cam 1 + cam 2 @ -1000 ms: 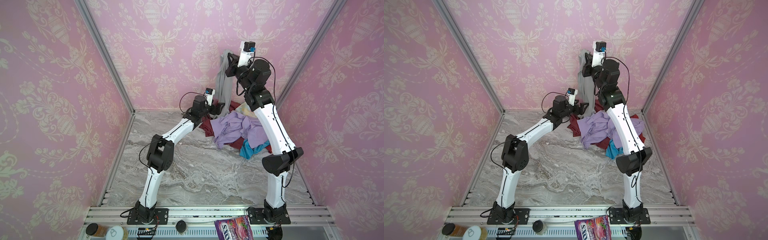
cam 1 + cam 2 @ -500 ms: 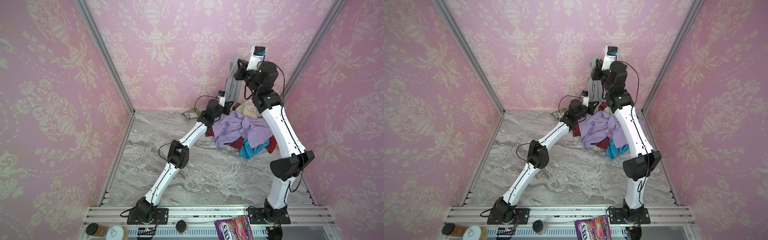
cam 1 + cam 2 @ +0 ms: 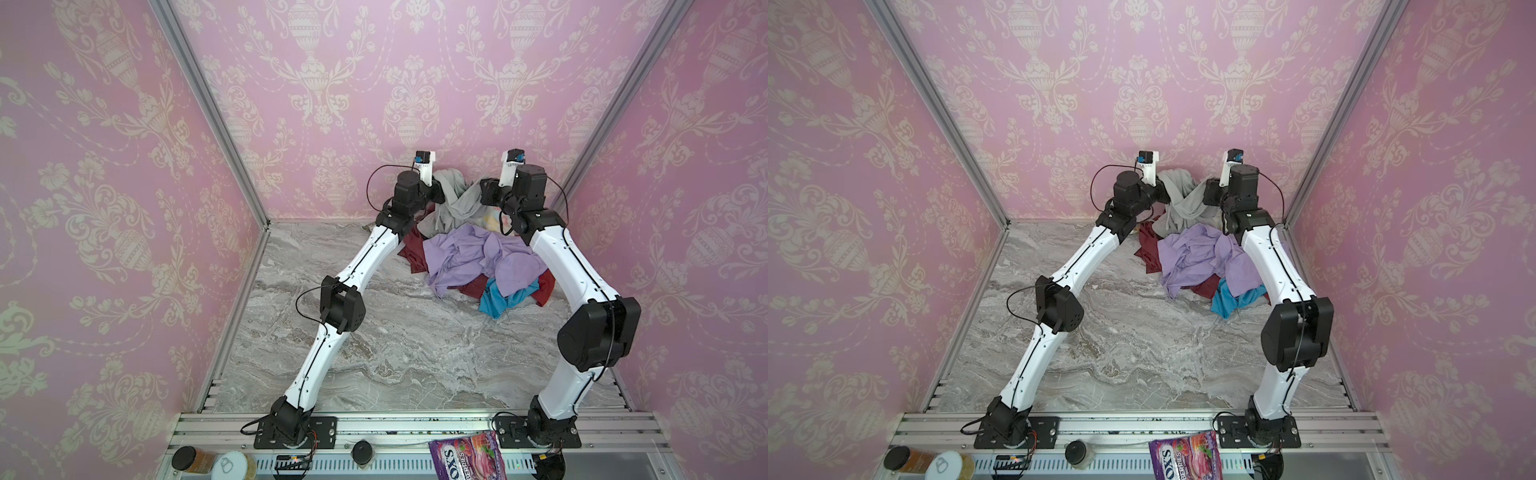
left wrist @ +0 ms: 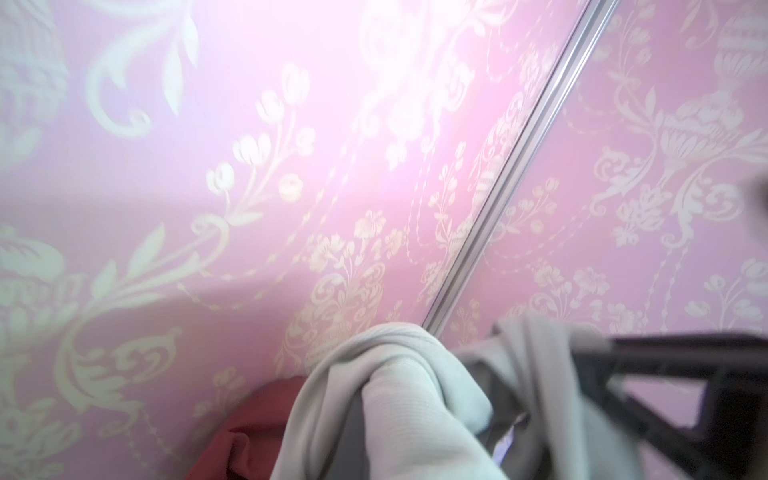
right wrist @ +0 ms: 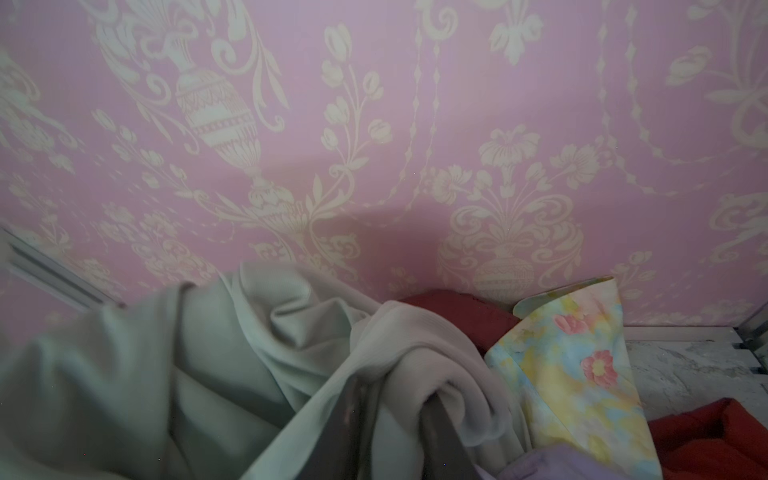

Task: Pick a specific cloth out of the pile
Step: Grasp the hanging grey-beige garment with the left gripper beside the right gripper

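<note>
Step in hand, as I read it: getting the cloth (image 3: 457, 205) clear of the pile (image 3: 478, 262).

- Position: the cloth hangs at the far side, close to the back wall, slung between both claws. Its lower end drops onto the far edge of the pile, behind the lilac cloth (image 3: 465, 253).
- Left gripper (image 3: 438, 191): clamped shut, with grey fabric bunched at it.
- Right gripper (image 3: 484, 195): in the wrist view its fingers (image 5: 353, 411) stand narrowly apart with grey folds between and over them. You cannot tell whether they pinch.

How to do it well:
- Carry the load on the left claw. Settle the right claw first, either a clean bite or fully free, so no fold snags.
- Lift up, then draw left and near, away from the wall.
- Watch the tail. The floral cloth (image 5: 573, 365) and the dark red cloth (image 3: 415, 249) touch the grey, so go slowly or they will ride along.
- Set it down on bare table (image 3: 374, 332), well apart from the pile.

Containers, all on the near rail, none in play:
- Jar (image 3: 189, 459): dark lid, brownish contents.
- Can (image 3: 228, 465): pull-tab top, closed.
- Purple pouch (image 3: 465, 457): contents hidden.
</note>
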`<state>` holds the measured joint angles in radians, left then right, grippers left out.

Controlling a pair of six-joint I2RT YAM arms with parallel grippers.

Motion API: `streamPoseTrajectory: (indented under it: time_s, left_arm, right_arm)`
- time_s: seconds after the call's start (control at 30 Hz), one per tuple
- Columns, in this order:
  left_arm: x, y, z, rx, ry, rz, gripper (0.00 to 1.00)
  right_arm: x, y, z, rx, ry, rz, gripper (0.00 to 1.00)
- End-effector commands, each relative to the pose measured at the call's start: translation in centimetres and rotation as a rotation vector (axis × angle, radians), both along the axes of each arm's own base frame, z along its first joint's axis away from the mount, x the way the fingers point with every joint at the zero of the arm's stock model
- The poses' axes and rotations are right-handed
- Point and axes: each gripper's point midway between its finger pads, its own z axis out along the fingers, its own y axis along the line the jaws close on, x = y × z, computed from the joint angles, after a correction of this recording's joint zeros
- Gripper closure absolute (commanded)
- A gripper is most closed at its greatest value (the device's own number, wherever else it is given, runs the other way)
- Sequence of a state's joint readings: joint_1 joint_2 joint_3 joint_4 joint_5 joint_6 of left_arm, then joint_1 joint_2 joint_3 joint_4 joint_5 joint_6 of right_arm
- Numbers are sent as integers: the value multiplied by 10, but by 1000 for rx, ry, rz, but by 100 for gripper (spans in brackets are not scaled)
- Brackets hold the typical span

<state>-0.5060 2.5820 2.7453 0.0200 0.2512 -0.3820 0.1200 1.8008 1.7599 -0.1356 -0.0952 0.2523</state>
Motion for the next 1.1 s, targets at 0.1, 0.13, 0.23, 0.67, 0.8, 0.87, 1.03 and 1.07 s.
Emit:
streamPoseTrajectory:
  time_s: [0.1, 0.13, 0.23, 0.67, 0.8, 0.87, 1.03, 1.07]
  left_arm:
    - [-44, 47, 137, -163, -188, 25, 100]
    - [-50, 50, 147, -169, -203, 26, 100]
    - [-68, 59, 173, -163, -244, 30, 100]
    - [-121, 139, 254, -60, -337, 240, 100]
    - [-132, 174, 269, -69, -316, 292, 100]
    - [-140, 184, 275, -63, -314, 311, 100]
    - [-165, 198, 292, -51, -332, 334, 100]
    - [-170, 202, 296, -51, -334, 344, 100]
  right_arm:
    - [-3, 48, -17, 40, -47, 281, 29]
    - [-5, 55, -20, 42, -59, 324, 24]
    - [-10, 71, -28, 40, -95, 410, 11]
    - [-45, 146, -57, -47, -220, 616, 0]
    - [-49, 167, -62, -107, -258, 613, 0]
    - [-47, 179, -66, -147, -268, 605, 0]
    - [-30, 214, -86, -202, -267, 586, 0]
    - [-28, 220, -90, -202, -271, 592, 0]
